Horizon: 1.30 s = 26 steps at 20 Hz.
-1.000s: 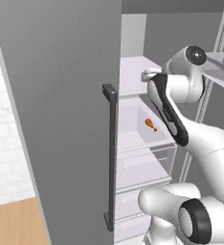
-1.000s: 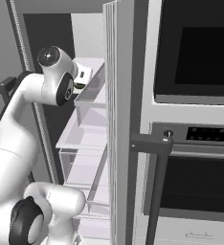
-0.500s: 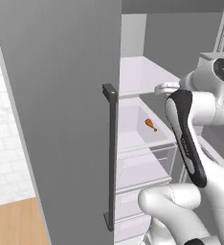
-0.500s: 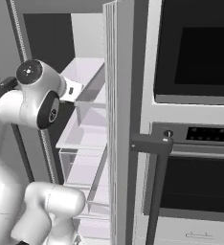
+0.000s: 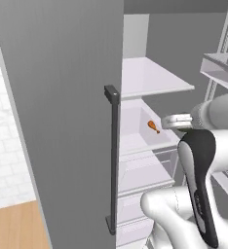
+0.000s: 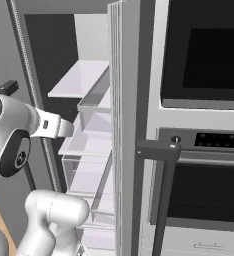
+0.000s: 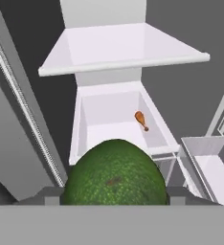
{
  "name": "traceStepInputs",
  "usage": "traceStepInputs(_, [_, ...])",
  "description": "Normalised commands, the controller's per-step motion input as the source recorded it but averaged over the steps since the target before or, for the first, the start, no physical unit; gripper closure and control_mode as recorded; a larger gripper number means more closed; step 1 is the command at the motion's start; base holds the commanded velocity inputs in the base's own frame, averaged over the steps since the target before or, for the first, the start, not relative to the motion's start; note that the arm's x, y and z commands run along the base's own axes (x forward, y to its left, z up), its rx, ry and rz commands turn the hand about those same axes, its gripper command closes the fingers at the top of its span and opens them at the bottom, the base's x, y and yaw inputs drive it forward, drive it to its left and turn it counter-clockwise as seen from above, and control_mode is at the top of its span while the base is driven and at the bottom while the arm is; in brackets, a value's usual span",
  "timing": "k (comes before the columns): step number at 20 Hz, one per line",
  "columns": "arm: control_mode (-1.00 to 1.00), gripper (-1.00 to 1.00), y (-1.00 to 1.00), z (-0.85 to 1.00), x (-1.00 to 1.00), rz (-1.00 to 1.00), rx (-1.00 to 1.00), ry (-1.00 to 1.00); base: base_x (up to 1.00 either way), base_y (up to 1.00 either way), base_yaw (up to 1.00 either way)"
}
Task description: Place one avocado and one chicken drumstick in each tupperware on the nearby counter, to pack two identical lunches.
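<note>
Gripper [image 7: 115, 198] clamped on the dark green avocado [image 7: 115, 174], filling six o'clock of the hand view; the orange chicken drumstick [image 7: 141, 119] lies just right of centre in the open fridge drawer [image 7: 85, 119]

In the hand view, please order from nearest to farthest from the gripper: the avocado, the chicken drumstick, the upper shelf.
1. avocado, between the fingers of the gripper.
2. chicken drumstick, in the white bin just beyond.
3. upper shelf, above and behind the bin.

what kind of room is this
Most likely a kitchen: an open fridge with white shelves, a chicken drumstick in its drawer, and a built-in oven beside it.
</note>
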Motion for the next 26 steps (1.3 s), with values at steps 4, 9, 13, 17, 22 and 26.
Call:
traceStepInputs(4, [-1.00,1.00,0.32,-0.13,-1.00,0.05,-0.04,0.02,0.00,0.00,0.00])
traceStepInputs(9, [1.00,1.00,0.11,-0.04,-0.40,0.02,-0.01,0.00,-0.60,0.03,0.05])
traceStepInputs(13, [1.00,1.00,0.00,0.00,0.00,0.00,0.00,0.00,-1.00,0.00,0.02])
traceStepInputs(17, [1.00,1.00,0.00,0.00,0.00,0.00,0.00,0.00,-1.00,-0.17,0.00])
traceStepInputs(22, [1.00,1.00,0.00,0.00,0.00,0.00,0.00,0.00,-0.85,-0.62,-0.09])
traceStepInputs(26, [1.00,1.00,0.00,0.00,0.00,0.00,0.00,0.00,-0.59,-0.75,-0.22])
